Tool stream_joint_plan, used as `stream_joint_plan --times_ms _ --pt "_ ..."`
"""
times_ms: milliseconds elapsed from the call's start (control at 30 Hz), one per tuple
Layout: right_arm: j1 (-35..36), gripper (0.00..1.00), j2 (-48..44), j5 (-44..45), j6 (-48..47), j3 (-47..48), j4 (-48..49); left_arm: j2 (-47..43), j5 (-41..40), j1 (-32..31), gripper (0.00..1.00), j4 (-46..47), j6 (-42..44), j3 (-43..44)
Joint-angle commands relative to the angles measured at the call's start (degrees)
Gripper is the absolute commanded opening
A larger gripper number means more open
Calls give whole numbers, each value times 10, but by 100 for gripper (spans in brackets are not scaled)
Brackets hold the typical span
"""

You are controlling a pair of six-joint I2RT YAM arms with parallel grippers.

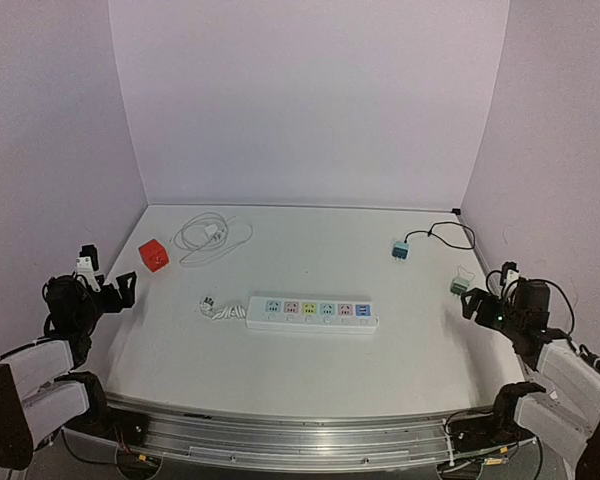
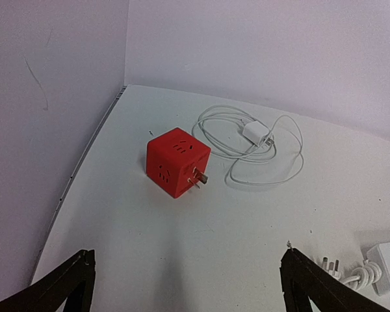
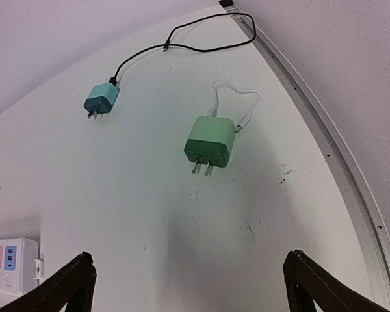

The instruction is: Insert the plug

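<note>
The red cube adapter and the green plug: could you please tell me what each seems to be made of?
Red cube adapter: probably moulded plastic, matte, evenly coloured with crisp edges; its prongs look like bare metal. Green plug: probably smooth plastic, slight sheen, rounded corners; two prongs look metallic, though small.

Table (image 1: 310, 262): power strip (image 1: 312, 313), red cube (image 1: 154, 255), white charger (image 1: 212, 232), blue plug (image 1: 401, 249), green plug (image 1: 461, 286)

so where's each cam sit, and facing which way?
Top: above and behind, looking down at the table; left arm, right arm in bottom corners.
Left wrist: on left arm, faces red cube and white cable; left fingers open at bottom.
Right wrist: on right arm, faces green plug and blue plug; right fingers open at bottom.
Shared: both wrists catch the strip.
</note>
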Motion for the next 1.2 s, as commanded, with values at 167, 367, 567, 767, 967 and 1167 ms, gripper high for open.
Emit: stream_joint_plan --times_ms 167,367,567,767,967,1167 --pt "0 98 39 15 62 88 -13 21 178 3 100 -32 69 16" --pt "0 97 122 -49 85 202 -72 70 84 2 100 -74 85 105" --pt "0 83 299 -12 124 398 -262 108 177 -9 99 -135 37 215" --pt "1 78 525 55 162 636 -500 184 183 -60 99 -144 -29 272" --pt "1 84 712 64 144 813 -616 241 181 -135 99 -155 4 307" --pt "1 79 859 54 111 958 -732 282 168 -139 99 -137 23 324"
